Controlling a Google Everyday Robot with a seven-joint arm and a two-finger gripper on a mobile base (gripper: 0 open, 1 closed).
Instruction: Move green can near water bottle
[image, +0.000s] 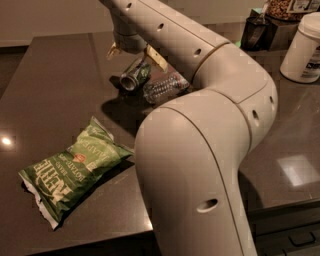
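Observation:
The green can (134, 75) lies on its side on the dark table (55, 90), its silver end facing me. The clear ribbed water bottle (166, 87) lies right beside it on the right, touching or almost touching. My gripper (134, 54) hangs just above the can with its fingers (156, 58) spread apart, holding nothing. The arm reaches in from the lower right and hides the far end of the bottle.
A green chip bag (75, 172) lies near the table's front left edge. A white lidded jar (303, 47) stands at the far right, with dark containers (260, 30) behind it. My large arm body (200, 165) fills the front right.

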